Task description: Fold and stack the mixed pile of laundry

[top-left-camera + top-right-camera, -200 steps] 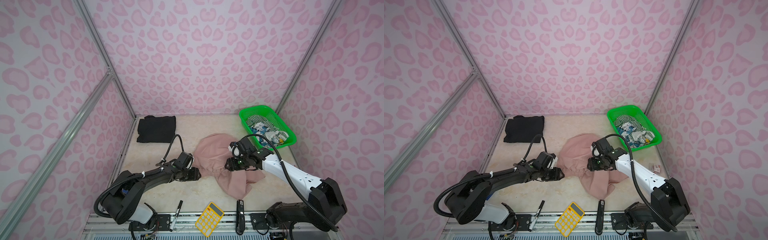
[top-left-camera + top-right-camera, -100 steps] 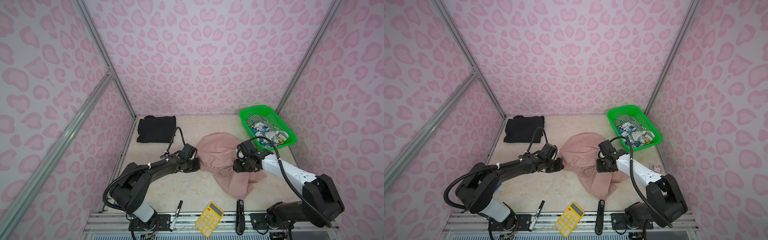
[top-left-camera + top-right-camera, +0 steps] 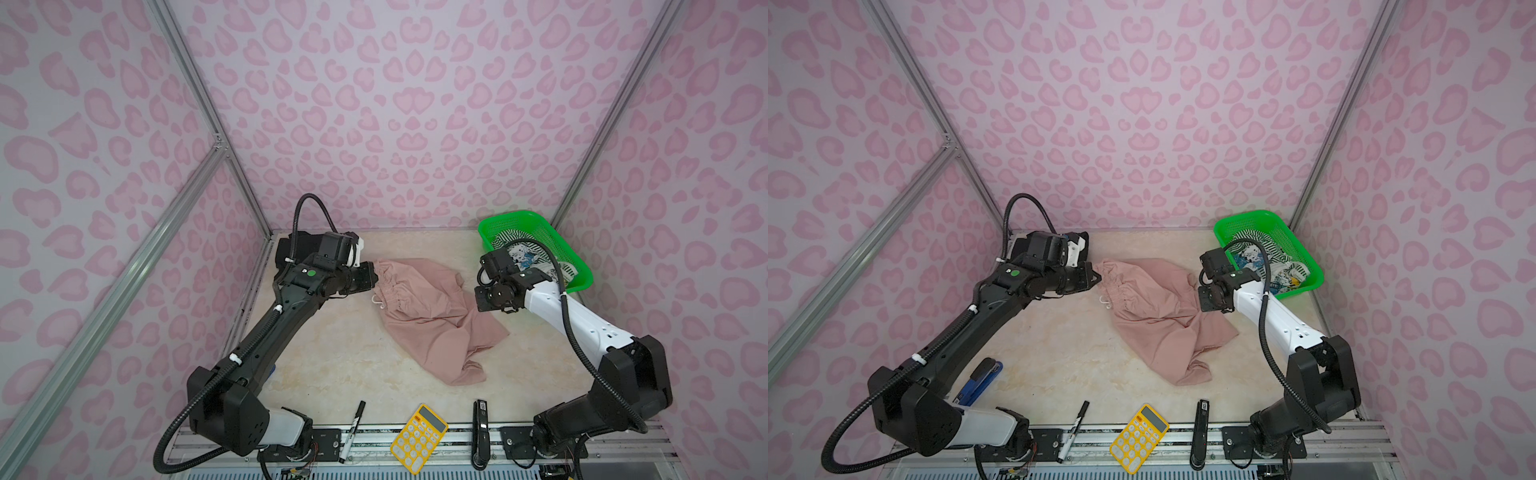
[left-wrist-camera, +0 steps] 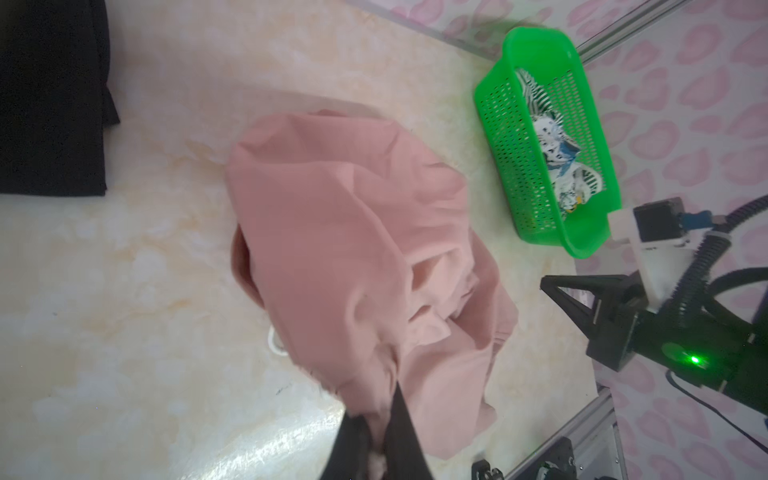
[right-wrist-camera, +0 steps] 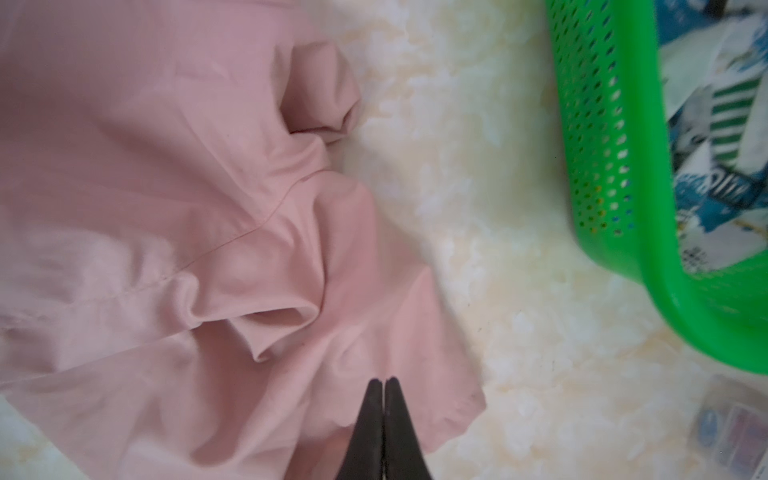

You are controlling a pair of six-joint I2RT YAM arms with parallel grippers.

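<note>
The dusty-pink shorts point(image 3: 424, 316) lie crumpled mid-table, their gathered waistband turned to the left, with white cord point(image 3: 377, 301) hanging below it. My left gripper point(image 3: 371, 275) is shut on the waistband; the left wrist view shows pink cloth pinched in the left gripper point(image 4: 376, 419). My right gripper point(image 3: 476, 297) hovers at the shorts' right edge. In the right wrist view the right gripper point(image 5: 384, 380) is shut with nothing between its fingertips, above the shorts point(image 5: 166, 208). A folded black garment point(image 4: 50, 95) lies at the back left. Striped point(image 3: 505, 241) and blue-white printed point(image 3: 523, 253) pieces sit in the basket.
The green mesh basket point(image 3: 536, 220) stands at the back right, close behind my right wrist. Along the front edge lie a marker point(image 3: 353, 428), a yellow calculator point(image 3: 419, 438) and a black stapler point(image 3: 481, 432). A blue stapler point(image 3: 980, 380) lies under my left arm.
Both grippers have shut. The left one took the waistband and pulled it back and to the left. The right one moved rightward off the shorts to their edge.
</note>
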